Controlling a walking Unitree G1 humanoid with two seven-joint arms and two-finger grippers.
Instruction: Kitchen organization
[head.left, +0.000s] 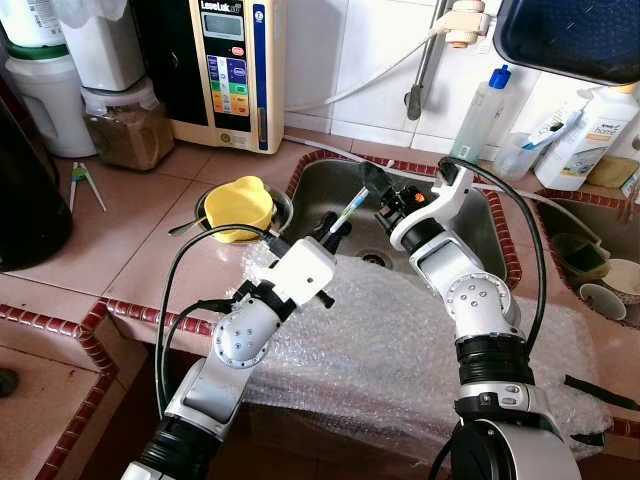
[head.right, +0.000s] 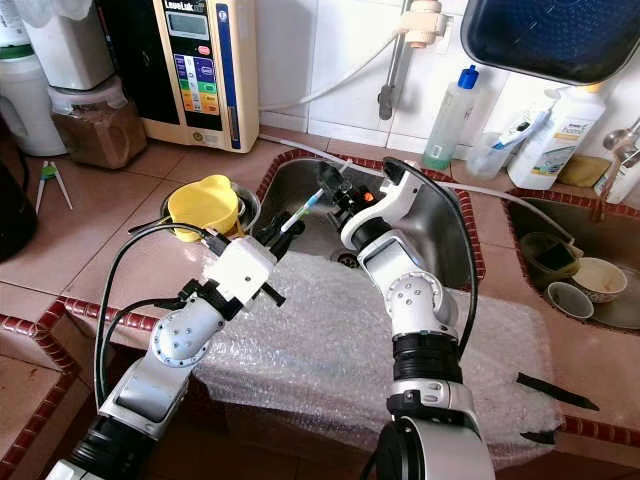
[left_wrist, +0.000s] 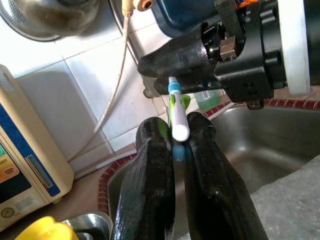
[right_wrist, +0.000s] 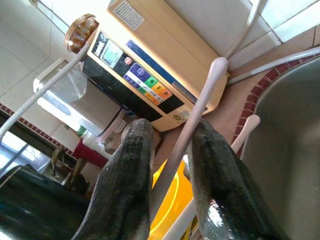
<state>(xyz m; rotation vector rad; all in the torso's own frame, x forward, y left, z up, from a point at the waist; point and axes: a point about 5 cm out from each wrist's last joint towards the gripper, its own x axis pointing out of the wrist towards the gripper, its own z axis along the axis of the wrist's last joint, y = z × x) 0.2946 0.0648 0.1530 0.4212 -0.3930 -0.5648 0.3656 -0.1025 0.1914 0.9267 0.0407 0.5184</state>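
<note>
The left end effector (head.left: 335, 232) clamps a pair of training chopsticks, whose long axis runs straight ahead into the open right end effector (head.left: 378, 190).

Both pincers are crowding the same spot above the near-left part of the sink (head.left: 480, 215): the left pincer (head.left: 335, 232) and the right pincer (head.left: 372, 180) are a little apart, with a pair of training chopsticks spanning the gap between them. Bubble wrap (head.left: 400, 350) is covering the tabletop's front edge under both arms. The yellow cup (head.left: 238, 207) is sitting just left of the left pincer, blocking that side. The basin behind the right arm is lying open. Bottles (head.left: 482, 112) are lining the back wall.
</note>
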